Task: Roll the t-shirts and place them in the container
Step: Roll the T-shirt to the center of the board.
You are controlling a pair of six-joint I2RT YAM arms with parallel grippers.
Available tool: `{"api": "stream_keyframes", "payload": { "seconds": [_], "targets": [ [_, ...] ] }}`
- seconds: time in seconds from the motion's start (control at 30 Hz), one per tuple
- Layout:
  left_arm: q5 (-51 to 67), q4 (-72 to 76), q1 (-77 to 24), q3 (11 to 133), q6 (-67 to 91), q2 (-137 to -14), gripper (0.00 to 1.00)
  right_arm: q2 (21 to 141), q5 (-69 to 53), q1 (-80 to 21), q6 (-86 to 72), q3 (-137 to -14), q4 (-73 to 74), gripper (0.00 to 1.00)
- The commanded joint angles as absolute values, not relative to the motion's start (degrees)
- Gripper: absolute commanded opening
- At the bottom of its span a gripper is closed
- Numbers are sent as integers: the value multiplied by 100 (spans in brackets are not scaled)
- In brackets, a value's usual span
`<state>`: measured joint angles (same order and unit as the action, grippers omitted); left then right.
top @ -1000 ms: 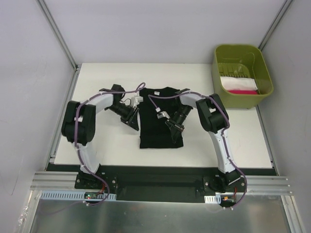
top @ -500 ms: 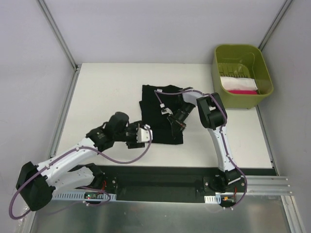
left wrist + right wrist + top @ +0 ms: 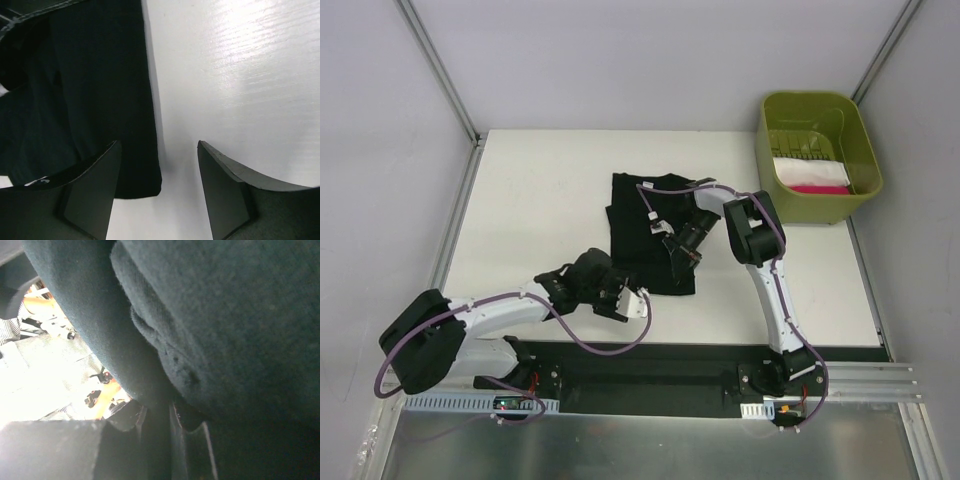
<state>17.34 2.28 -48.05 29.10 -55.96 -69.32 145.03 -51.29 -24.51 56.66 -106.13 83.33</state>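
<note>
T-shirt (image 3: 638,215), black, lies folded narrow at mid-bench (image 3: 540,190). The right gripper (image 3: 683,262) has its jaws clamped on cloth at the shirt's right side. The left gripper (image 3: 636,304) hovers at the near-left corner, jaws apart and empty. This looks like tidying the fold before rolling. Next, the left jaws should close on that corner.

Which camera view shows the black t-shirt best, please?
The top external view: nearly the whole black t-shirt shows, lying on the table. The left wrist view catches only one edge and corner; the right wrist view only close, dark folds.
</note>
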Motion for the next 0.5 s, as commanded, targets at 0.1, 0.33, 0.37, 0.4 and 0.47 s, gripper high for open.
{"api": "stream_keyframes", "payload": {
  "seconds": [0.1, 0.33, 0.37, 0.4, 0.47],
  "targets": [
    [1398, 510, -4852, 3041, -6538, -7690, 58, 14854, -4922, -2382, 5757, -10802, 9158, 5],
    [1002, -16, -4843, 3725, -6680, -8568, 37, 14871, -4913, -2391, 5748, -10819, 9176, 5],
    [1011, -496, -4825, 3831, -6654, -8787, 31, 14871, -4922, -2391, 5748, -10828, 9176, 7],
    [1046, -675, -4799, 4058, -6540, -8876, 24, 14862, -4939, -2391, 5765, -10828, 9176, 10],
    [1387, -1288, -4720, 4288, -6443, -9017, 9, 14810, -5096, -2347, 5931, -10820, 9219, 25]
  ]
}}
